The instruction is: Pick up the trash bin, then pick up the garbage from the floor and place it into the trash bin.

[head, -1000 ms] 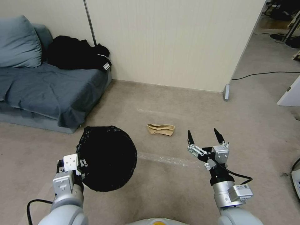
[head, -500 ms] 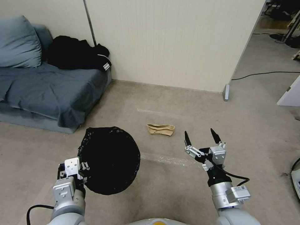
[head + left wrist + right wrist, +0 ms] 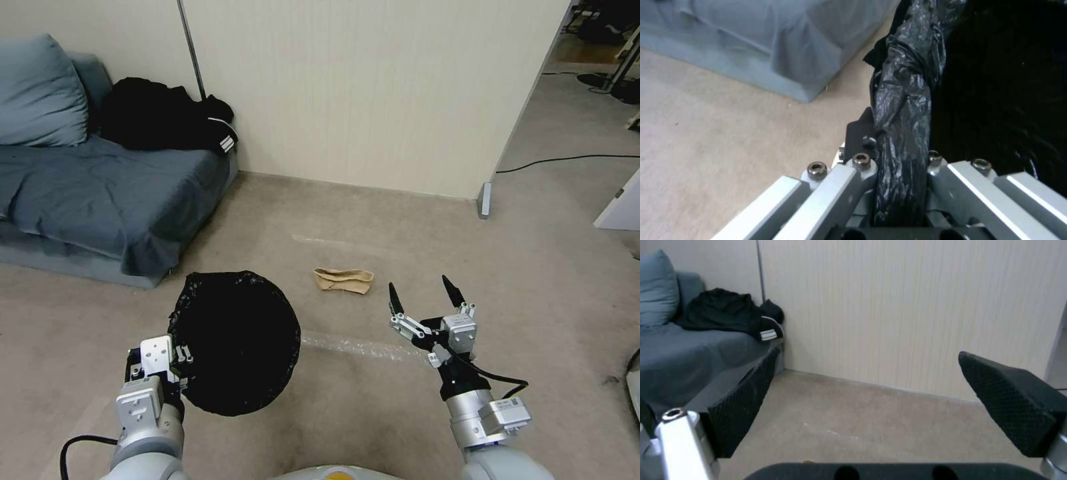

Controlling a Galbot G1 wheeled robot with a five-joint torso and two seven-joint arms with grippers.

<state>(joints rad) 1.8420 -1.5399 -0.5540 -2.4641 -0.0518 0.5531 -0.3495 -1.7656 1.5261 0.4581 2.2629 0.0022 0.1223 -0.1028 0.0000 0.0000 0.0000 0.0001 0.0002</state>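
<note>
Evidently my left gripper (image 3: 175,357) was pinching the trash bin (image 3: 235,340) by its rim. I noted the brown paper bag (image 3: 343,280) on the floor (image 3: 373,413), lengthwise across, ahead-left of my spread right gripper (image 3: 425,295), the nearer one.

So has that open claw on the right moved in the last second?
Yes. The right end effector, fingers open, has slid leftward toward the brown paper bag on the carpet, which stayed put.
</note>
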